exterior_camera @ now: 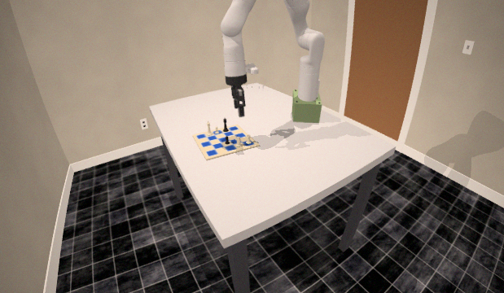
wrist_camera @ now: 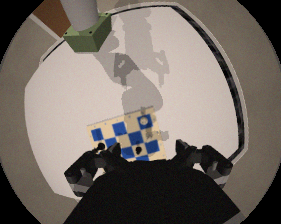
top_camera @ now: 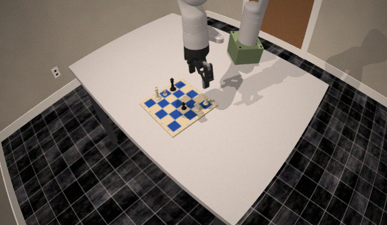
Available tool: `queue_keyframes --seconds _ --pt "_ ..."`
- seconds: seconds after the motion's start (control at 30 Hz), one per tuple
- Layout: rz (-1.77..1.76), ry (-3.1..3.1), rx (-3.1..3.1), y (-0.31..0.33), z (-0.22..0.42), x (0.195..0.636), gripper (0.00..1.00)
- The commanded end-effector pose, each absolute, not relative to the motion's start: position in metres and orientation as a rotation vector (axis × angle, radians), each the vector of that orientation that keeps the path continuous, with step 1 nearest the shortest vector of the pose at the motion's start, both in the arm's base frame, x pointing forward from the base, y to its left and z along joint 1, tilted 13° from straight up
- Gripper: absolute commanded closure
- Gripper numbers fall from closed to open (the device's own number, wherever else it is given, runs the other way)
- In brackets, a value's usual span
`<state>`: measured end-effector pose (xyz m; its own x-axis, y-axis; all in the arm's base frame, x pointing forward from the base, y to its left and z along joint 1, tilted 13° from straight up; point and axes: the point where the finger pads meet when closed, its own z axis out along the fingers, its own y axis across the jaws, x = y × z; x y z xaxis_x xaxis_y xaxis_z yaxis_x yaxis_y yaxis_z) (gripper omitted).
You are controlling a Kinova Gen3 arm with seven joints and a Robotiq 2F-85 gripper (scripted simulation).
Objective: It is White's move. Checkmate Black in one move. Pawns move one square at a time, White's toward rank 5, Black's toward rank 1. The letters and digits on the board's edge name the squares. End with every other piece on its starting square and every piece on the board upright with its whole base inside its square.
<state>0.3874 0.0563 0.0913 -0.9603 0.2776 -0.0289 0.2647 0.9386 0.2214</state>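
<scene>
The gripper [top_camera: 202,75] hangs wide open, nothing in its jaws, above the table [top_camera: 149,47] just past the chessboard's far edge. The chessboard [top_camera: 172,129] lies toward the table's left edge, black king [top_camera: 172,84] and white king [top_camera: 156,93] along its far side.

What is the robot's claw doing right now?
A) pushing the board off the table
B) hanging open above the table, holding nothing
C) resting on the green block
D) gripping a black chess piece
B: the claw hangs open above the chessboard, nothing between its fingers.
</scene>
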Motion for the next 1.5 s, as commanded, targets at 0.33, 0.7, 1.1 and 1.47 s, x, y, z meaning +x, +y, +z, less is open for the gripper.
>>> queue_keyframes --seconds 0.33,0.7,1.1,1.47 --pt "0.335 2.913 1.219 0.065 0.079 0.378 0.0" --pt "0.319 2.569 1.917 0.064 0.073 0.38 0.0" --pt "0.309 2.045 2.513 0.066 0.069 0.386 0.0" --pt "0.3 1.63 2.816 0.066 0.068 0.391 0.0"
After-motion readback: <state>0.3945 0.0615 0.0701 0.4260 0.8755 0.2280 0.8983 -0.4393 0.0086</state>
